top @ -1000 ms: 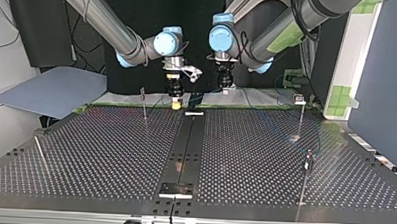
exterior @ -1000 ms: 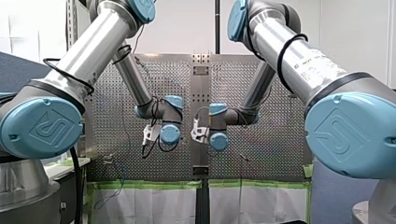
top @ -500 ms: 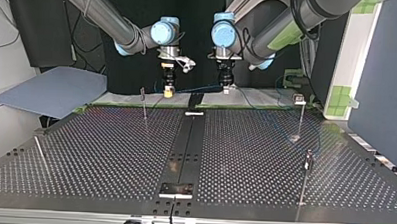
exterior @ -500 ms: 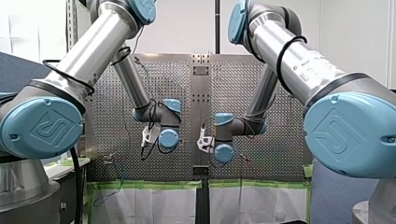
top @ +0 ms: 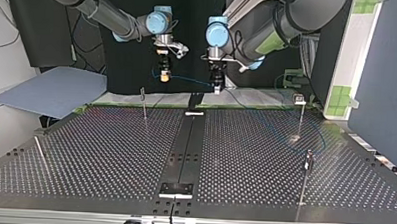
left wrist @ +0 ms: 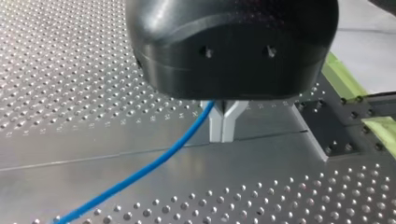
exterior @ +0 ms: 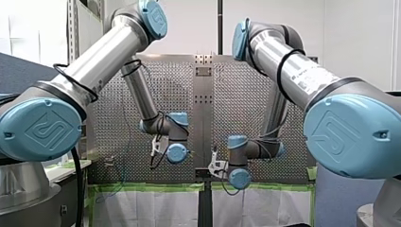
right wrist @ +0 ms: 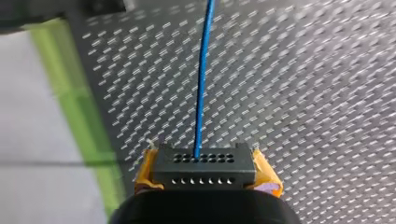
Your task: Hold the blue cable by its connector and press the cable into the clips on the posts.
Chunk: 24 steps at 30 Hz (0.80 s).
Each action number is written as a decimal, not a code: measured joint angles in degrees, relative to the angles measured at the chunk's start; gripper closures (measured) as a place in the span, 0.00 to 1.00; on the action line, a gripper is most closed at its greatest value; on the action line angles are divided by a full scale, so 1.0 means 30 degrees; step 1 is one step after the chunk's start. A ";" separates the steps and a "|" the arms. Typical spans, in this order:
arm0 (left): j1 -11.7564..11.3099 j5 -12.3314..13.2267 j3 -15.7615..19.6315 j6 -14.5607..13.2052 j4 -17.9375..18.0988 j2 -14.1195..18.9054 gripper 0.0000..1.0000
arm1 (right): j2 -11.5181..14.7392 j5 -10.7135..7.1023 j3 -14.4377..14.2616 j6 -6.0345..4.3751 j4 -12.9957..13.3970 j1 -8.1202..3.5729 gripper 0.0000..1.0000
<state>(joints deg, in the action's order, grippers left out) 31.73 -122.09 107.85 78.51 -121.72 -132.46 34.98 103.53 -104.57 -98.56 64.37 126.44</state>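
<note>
Since a second ago, in the top view the right gripper (top: 163,79) has slid out toward ten o'clock, so the blue cable (top: 190,81) now hangs as a near-level span between it and the left gripper (top: 216,86), up near twelve. From there the rest droops to the table and curls off toward three o'clock, by the thin posts (top: 301,118) and their clips (top: 300,99); none of it looks seated in a clip yet. The front view gives me only the backs of the wrists, the left arm's (exterior: 94,61) near the middle and the right arm's (exterior: 302,71) down toward six o'clock, and no fingers to read. The left wrist view shows metal fingers (left wrist: 215,126) pressed together, pinching the cable where it leaves from under the black body. The right wrist view shows yellow pads (right wrist: 267,173) clamped on the black connector (right wrist: 204,164), cable running straight ahead out of it. I'd judge the cable light, limp and easily kinked, so the rigid connector is the sound place to hold it.
</note>
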 joint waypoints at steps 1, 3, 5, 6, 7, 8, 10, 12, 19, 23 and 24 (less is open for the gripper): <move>0.0029 -0.0011 -0.0045 -0.0087 0.0113 -0.0120 1.00 | -0.0131 -0.0132 -0.0130 0.0042 0.0129 -0.0118 1.00; 0.0097 -0.0026 -0.0105 -0.0298 0.0398 -0.0402 1.00 | -0.0451 -0.0446 -0.0452 0.0236 0.0448 -0.0425 1.00; 0.0161 -0.0032 -0.0137 -0.0449 0.0703 -0.0708 1.00 | -0.0723 -0.0720 -0.0721 0.0458 0.0720 -0.0689 1.00; 0.0189 -0.0028 -0.0149 -0.0495 0.0830 -0.0837 1.00 | -0.0884 -0.0884 -0.0883 0.0604 0.0881 -0.0851 1.00; 0.0229 -0.0018 -0.0177 -0.0533 0.0964 -0.0969 1.00 | -0.0999 -0.0998 -0.0999 0.0703 0.0997 -0.0966 1.00; 0.0292 -0.0011 -0.0243 -0.0585 0.1143 -0.1140 1.00 | -0.1123 -0.1121 -0.1124 0.0780 0.1123 -0.1089 1.00; 0.0413 -0.0020 -0.0407 -0.0686 0.1392 -0.1400 1.00 | -0.1440 -0.1438 -0.1439 0.0890 0.1436 -0.1405 1.00; 0.0577 -0.0052 -0.0670 -0.0856 0.1712 -0.1711 1.00 | -0.1753 -0.1749 -0.1752 0.0940 0.1753 -0.1716 1.00; 0.1450 -0.0727 -0.1755 -0.1078 0.2685 -0.2826 1.00 | -0.2072 -0.2761 -0.2765 0.1181 0.2762 -0.2731 1.00; 0.2091 -0.1217 -0.2407 -0.1399 0.2492 -0.3479 1.00 | -0.1674 -0.3345 -0.3348 0.1308 0.3344 -0.3315 1.00; 0.2209 -0.1320 -0.2524 -0.1477 0.2400 -0.3598 1.00 | -0.1511 -0.3527 -0.3531 0.1314 0.3528 -0.3495 1.00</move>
<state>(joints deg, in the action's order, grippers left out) 38.35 -126.05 100.28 74.08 -114.52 -143.26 30.45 92.95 -115.16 -94.61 74.96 115.95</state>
